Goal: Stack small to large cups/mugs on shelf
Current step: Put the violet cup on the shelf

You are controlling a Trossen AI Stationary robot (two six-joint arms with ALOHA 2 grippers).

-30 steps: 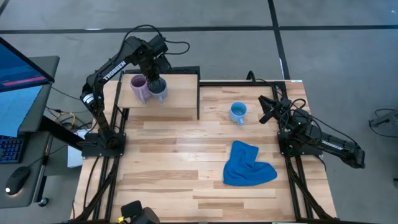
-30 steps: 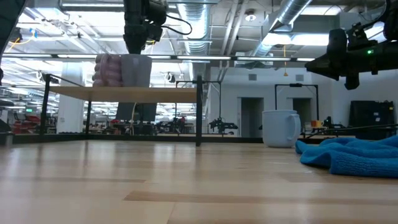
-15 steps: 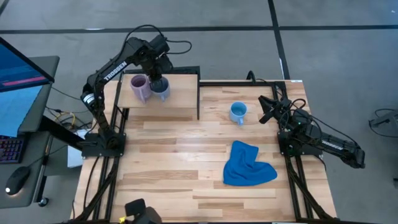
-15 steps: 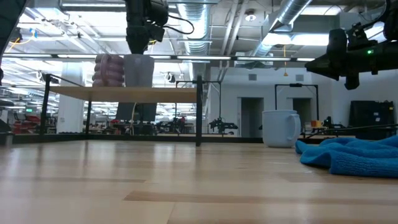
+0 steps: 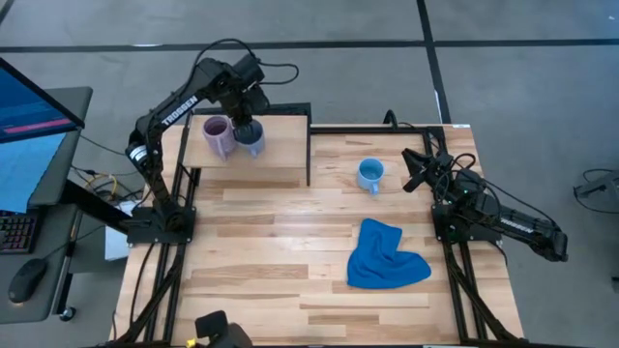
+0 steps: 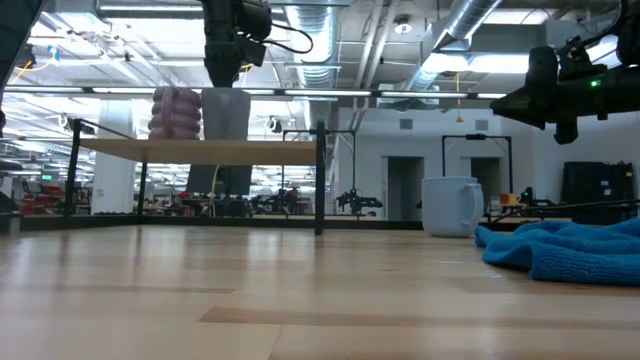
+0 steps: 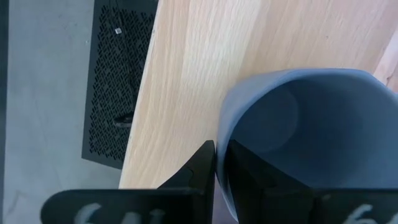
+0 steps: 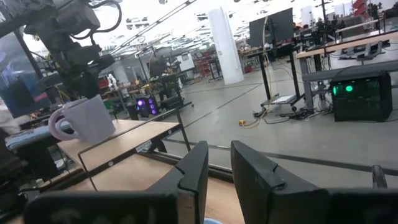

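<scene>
With the left end effector (image 5: 248,124) pinching the rim of the grey-blue mug (image 5: 249,138) on the shelf (image 5: 280,145) beside the purple mug (image 5: 217,135), it should release only once seated, while the empty, part-open right end effector (image 5: 414,172) waits near the light blue mug (image 5: 369,175).

Grey-blue mug (image 5: 250,138) upright on shelf (image 5: 280,153), rim pinched between left gripper (image 5: 243,127) fingers; purple mug (image 5: 217,136) apparently touching; light-blue mug (image 5: 369,175) well apart.
</scene>
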